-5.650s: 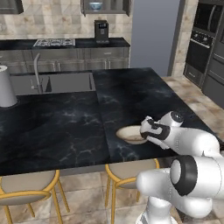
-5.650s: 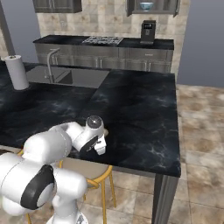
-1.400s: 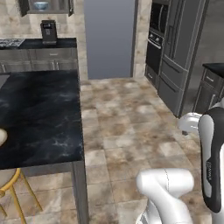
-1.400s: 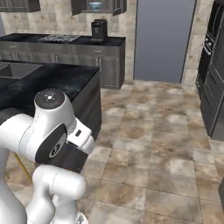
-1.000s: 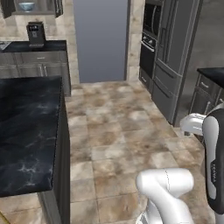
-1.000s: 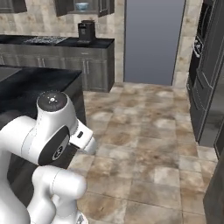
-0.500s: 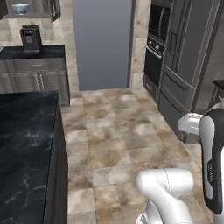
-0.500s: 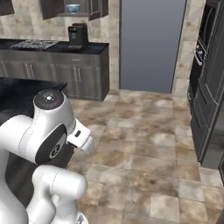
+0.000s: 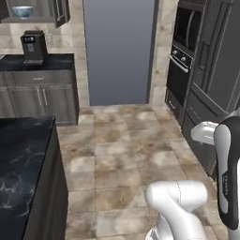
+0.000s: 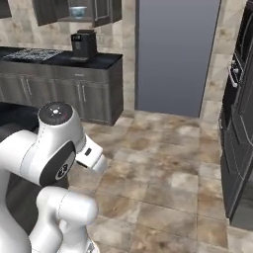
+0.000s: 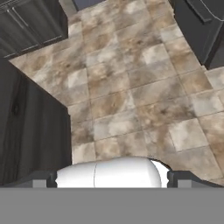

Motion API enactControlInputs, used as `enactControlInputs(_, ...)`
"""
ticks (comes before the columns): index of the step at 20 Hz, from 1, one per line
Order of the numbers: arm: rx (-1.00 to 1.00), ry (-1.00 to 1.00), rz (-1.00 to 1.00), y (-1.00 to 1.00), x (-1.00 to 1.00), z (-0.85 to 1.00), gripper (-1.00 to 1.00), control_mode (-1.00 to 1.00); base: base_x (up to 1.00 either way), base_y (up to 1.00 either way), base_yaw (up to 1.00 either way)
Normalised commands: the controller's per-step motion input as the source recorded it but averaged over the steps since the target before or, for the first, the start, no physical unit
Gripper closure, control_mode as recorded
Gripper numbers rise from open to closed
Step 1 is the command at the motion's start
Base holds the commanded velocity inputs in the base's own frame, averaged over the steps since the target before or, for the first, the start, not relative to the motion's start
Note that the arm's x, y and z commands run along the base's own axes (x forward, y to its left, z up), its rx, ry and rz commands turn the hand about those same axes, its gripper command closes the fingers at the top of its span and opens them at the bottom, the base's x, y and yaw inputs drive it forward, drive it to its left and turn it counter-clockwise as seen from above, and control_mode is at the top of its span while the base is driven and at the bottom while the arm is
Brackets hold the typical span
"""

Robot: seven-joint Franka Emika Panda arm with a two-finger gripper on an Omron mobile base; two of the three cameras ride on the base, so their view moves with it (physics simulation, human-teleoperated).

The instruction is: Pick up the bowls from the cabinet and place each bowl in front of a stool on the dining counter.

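bowl: a blue-patterned bowl [image 9: 22, 11] stands on the shelf of the open wall cabinet [image 9: 55, 13], at the upper left corner of the left base view; in the right base view the same bowl [image 10: 78, 11] is seen near the top edge, in the cabinet [image 10: 101, 11].
bowl to gripper: the bowl is high on the wall and well apart from the gripper [image 11: 112, 177], which points down at the floor [image 11: 131, 87].
gripper: the two finger tips are at the far left and far right of the bottom of the hand view, so the jaws stand fully apart, and nothing is between them.
dining counter: its black marble top [image 9: 18, 168] shows at the lower left of the left base view; its dark side [image 11: 30, 131] is at the left of the hand view. No bowl is visible on the part that shows.
coffee machine: a dark machine [image 9: 33, 47] stands on the back counter [image 9: 42, 63], below the cabinet and just right of the bowl's line.
writing: small light marks are on the dark band of the arm [image 9: 226, 180], too small to read.
arm: it is folded close to the base; in the right base view the big round joint [image 10: 54, 143] is at the lower left, and the hand looks down over the tiled floor.
surroundings: a grey door [image 9: 119, 51] and dark wall ovens [image 9: 187, 47] are at the back.
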Motion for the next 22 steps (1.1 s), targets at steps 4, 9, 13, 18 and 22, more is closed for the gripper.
enactControlInputs(4, 0.0, 0.0, 0.0, 0.0, 0.0, 0.0, -1.0, 1.0, 1.0, -0.47, 0.28)
enactControlInputs(9, 0.0, 0.0, 0.0, 0.0, 0.0, 0.0, -1.0, 1.0, 1.0, -0.23, 0.42)
enactControlInputs(13, 0.0, 0.0, 0.0, 0.0, 0.0, 0.0, -1.0, 1.0, 1.0, -0.19, 0.51)
enactControlInputs(18, 0.0, 0.0, 0.0, 0.0, 0.0, 0.0, -1.0, 1.0, 1.0, -0.34, 0.52)
enactControlInputs(22, 0.0, 0.0, 0.0, 0.0, 0.0, 0.0, -1.0, 1.0, 1.0, -0.49, 0.5)
